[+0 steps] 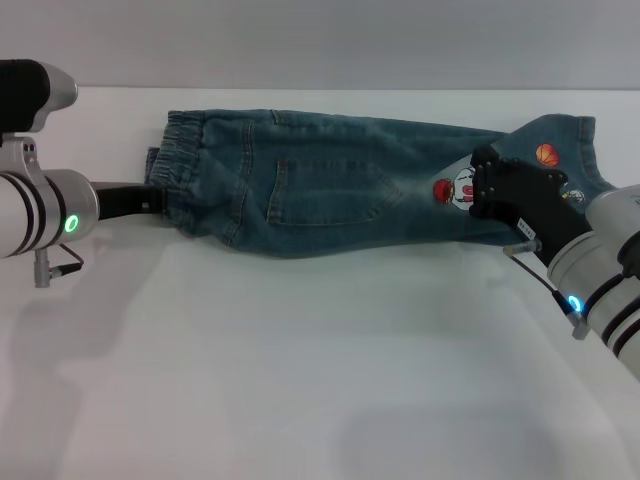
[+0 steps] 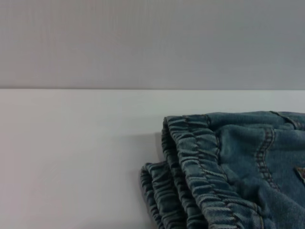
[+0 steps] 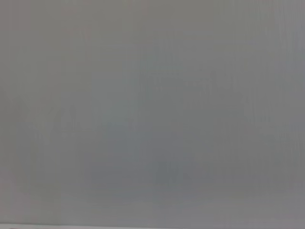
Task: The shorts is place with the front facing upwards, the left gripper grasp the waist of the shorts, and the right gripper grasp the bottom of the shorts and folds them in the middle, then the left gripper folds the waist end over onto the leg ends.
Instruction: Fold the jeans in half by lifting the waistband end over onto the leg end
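The blue denim shorts (image 1: 330,185) lie folded lengthwise along the far side of the white table (image 1: 300,360), a back pocket facing up. The elastic waist (image 1: 185,165) is at the left and the leg ends with cartoon patches (image 1: 548,152) are at the right. My left gripper (image 1: 155,200) meets the near corner of the waist. In the left wrist view the stacked waistband layers (image 2: 200,167) rest on the table. My right gripper (image 1: 485,190) sits over the near edge of the leg ends, hiding part of them. The right wrist view shows only blank grey.
The table's far edge (image 1: 350,90) runs just behind the shorts, with a grey wall (image 1: 320,40) beyond it. Bare white tabletop stretches from the shorts to the near side.
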